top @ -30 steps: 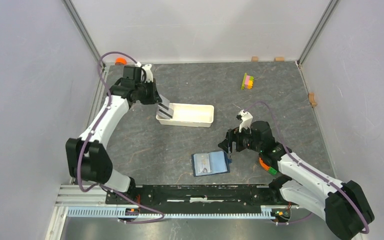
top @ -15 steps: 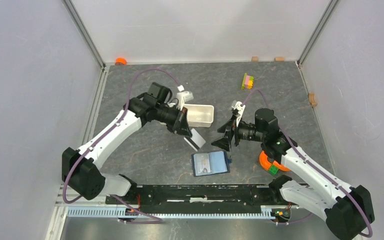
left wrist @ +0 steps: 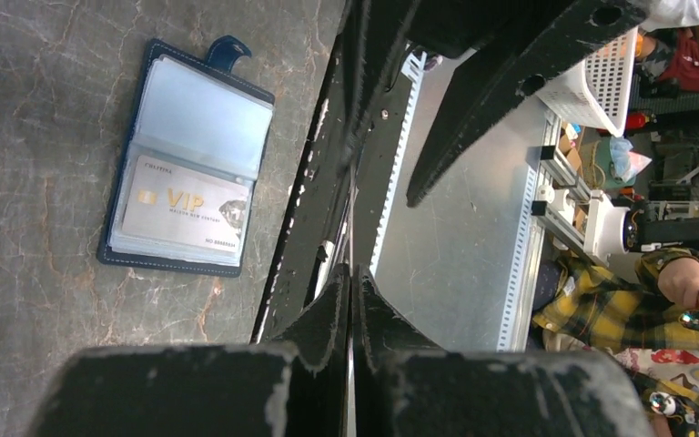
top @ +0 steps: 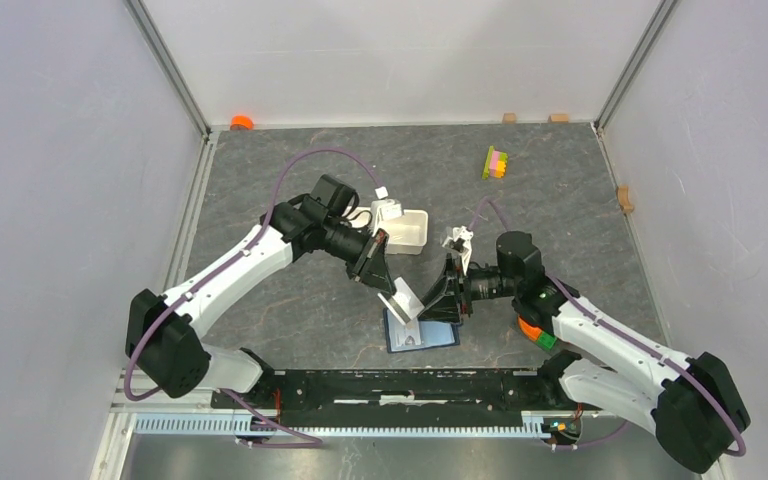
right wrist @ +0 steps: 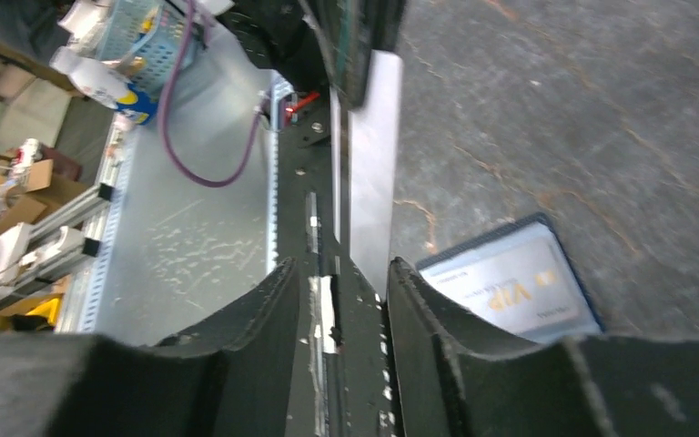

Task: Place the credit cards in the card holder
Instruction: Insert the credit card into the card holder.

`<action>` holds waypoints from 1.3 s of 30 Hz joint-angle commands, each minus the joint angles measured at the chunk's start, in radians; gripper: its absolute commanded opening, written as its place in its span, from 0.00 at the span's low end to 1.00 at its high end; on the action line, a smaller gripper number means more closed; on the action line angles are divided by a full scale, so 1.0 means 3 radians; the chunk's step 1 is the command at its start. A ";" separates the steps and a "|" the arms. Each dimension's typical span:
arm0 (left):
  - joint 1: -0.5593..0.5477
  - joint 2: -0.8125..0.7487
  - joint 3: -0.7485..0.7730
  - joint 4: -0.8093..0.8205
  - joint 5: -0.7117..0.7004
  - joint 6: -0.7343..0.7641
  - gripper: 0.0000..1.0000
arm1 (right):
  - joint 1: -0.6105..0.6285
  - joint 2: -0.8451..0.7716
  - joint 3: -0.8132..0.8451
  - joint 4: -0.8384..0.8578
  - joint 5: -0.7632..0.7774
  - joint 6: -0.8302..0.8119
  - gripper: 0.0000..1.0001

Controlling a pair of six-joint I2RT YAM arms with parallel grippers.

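Grey mottled surface [top: 580, 200]: left jaws pinch a silvery credit card [top: 401, 299], right jaws spread either side of it, apparently not touching, card holder [top: 422, 331] open just below both; square the card to the empty pocket before sliding.

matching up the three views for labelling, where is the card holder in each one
top external: card holder lies open at low centre, just ahead of the arm bases.
left wrist: card holder at upper left, open and fully in view.
right wrist: card holder at lower right, partly cut off by a finger.
Shared landmark: the VIP card in its pocket.
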 commanded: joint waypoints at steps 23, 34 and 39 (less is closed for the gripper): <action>-0.0105 -0.1138 -0.1765 0.3914 -0.0734 -0.2706 0.75 | 0.0129 -0.0280 -0.0988 0.3219 0.0935 0.1831 0.00; -0.0199 -0.1161 -0.1945 0.4129 -0.0658 -0.2886 0.40 | 0.0129 -0.0188 -0.1034 0.3449 0.1035 0.1984 0.00; -0.0264 -0.1129 -0.1991 0.4130 -0.0584 -0.2927 0.34 | 0.0129 -0.0193 -0.1065 0.3430 0.1106 0.1994 0.00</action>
